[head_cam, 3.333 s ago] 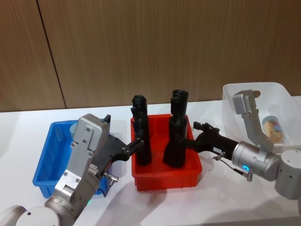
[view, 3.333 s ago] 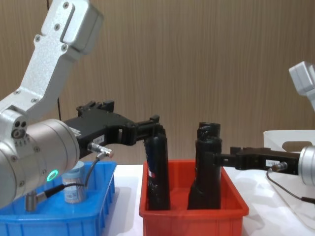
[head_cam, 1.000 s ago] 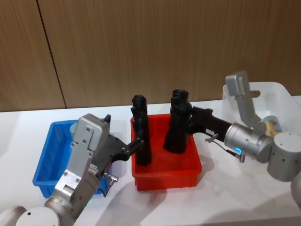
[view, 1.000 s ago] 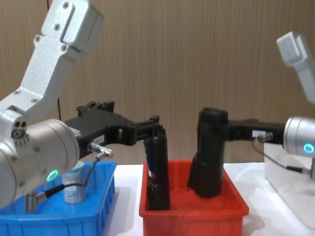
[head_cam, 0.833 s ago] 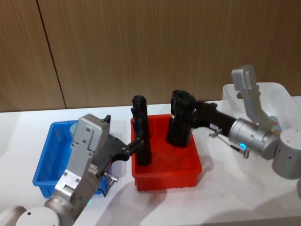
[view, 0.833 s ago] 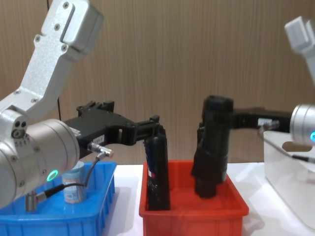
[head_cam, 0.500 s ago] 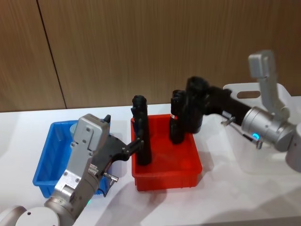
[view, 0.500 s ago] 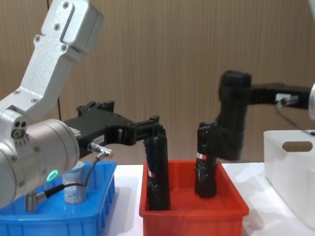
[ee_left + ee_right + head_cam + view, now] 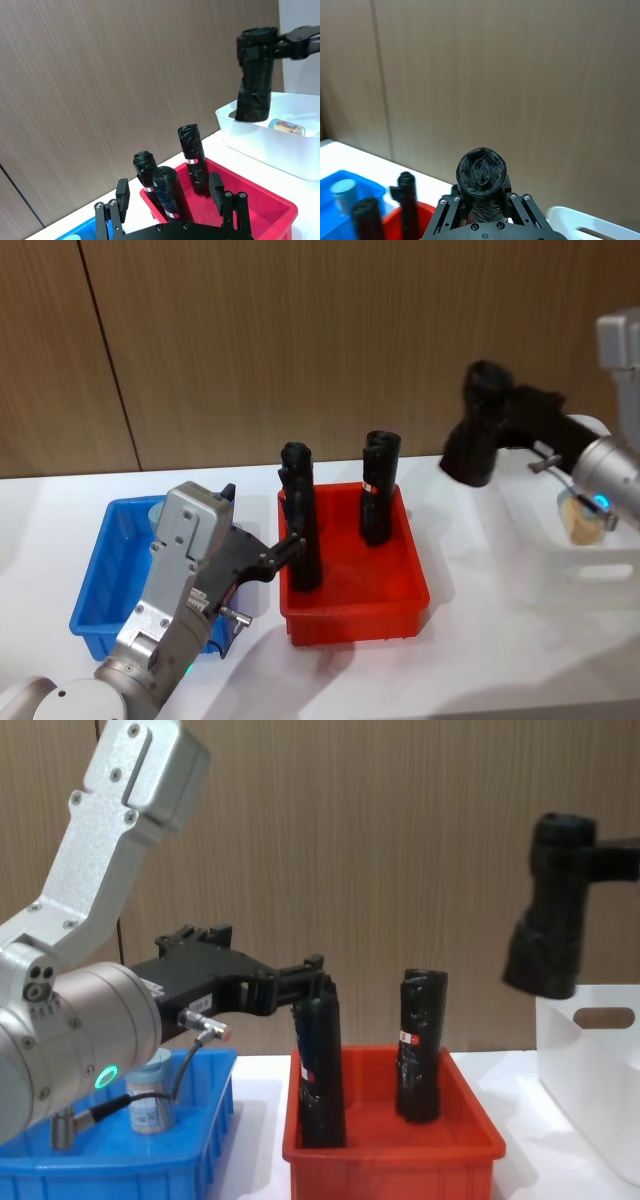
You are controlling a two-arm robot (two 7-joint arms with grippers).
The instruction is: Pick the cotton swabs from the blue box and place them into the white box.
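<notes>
Since half a second ago the right gripper (image 9: 560, 835) has carried one black roll (image 9: 548, 910) up and rightward out of the red bin (image 9: 352, 585); the roll now hangs at the upper right of the chest view, above the near rim of the white box (image 9: 590, 1060), with the jaws clamped on its top.

At the lower left of the head view, the blue box (image 9: 100, 590) sits on the white table (image 9: 480, 640), and one jar of cotton swabs (image 9: 150, 1100) stands inside it, partly behind the left arm. The left gripper (image 9: 292, 545) has not moved: it reaches across to the red bin at centre, its fingers open beside another black roll (image 9: 302, 530) standing there. A third black roll (image 9: 377, 490) stands upright in the bin's right half. At the right, a second jar of cotton swabs (image 9: 286, 127) lies on its side inside the white box.
</notes>
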